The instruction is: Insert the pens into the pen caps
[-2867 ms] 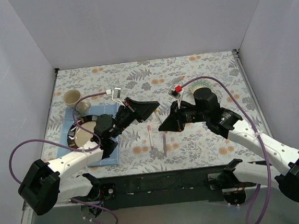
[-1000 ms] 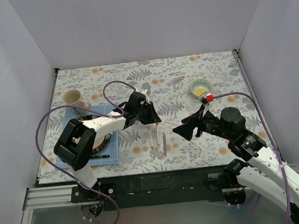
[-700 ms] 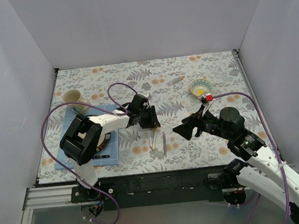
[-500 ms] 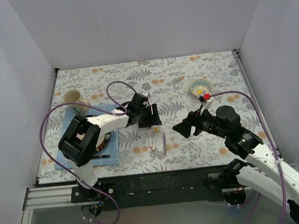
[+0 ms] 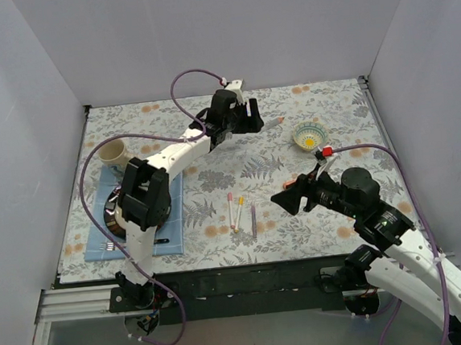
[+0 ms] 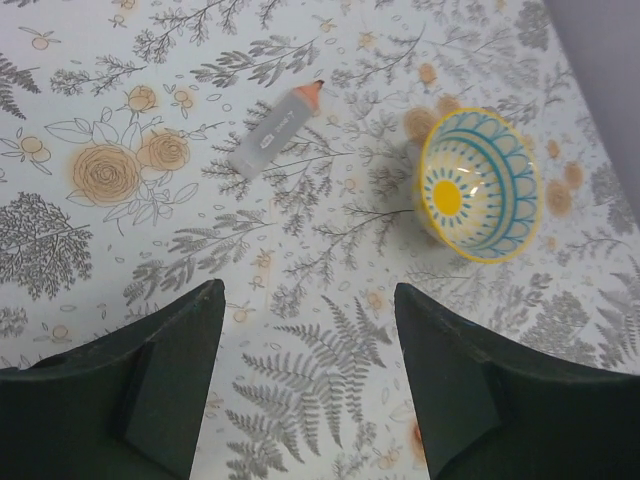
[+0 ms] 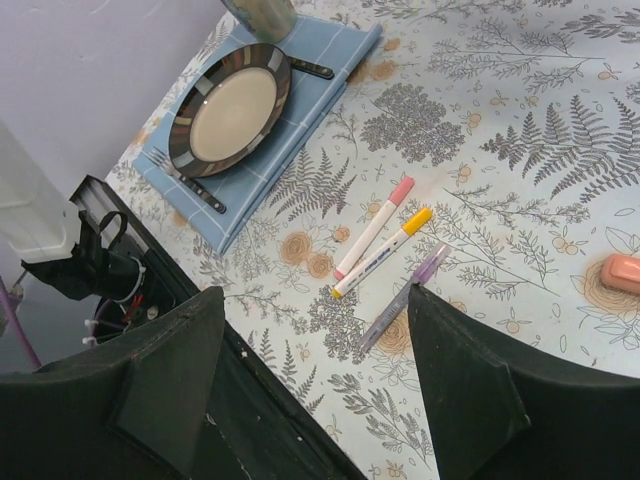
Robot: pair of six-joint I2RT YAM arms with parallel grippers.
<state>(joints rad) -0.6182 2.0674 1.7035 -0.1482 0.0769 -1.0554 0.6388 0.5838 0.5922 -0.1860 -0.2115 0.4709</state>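
Three pens (image 7: 383,252) lie side by side mid-surface (image 5: 169,117); the right end effector (image 7: 315,385) hangs above them, spread and empty. The left end effector (image 6: 310,380), likewise released, hovers over the grey stick (image 6: 275,130) and bowl (image 6: 478,185).

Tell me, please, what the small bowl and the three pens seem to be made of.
The bowl looks like glazed ceramic, perhaps melamine: hard rim, painted blue and yellow pattern. The pink pen, yellow pen and purple pen look like smooth plastic: slim uniform barrels, coloured ends. Neither is certain.

White links (image 5: 176,154), purple cables (image 5: 192,72), black left hand (image 6: 305,300), black right hand (image 7: 315,295)
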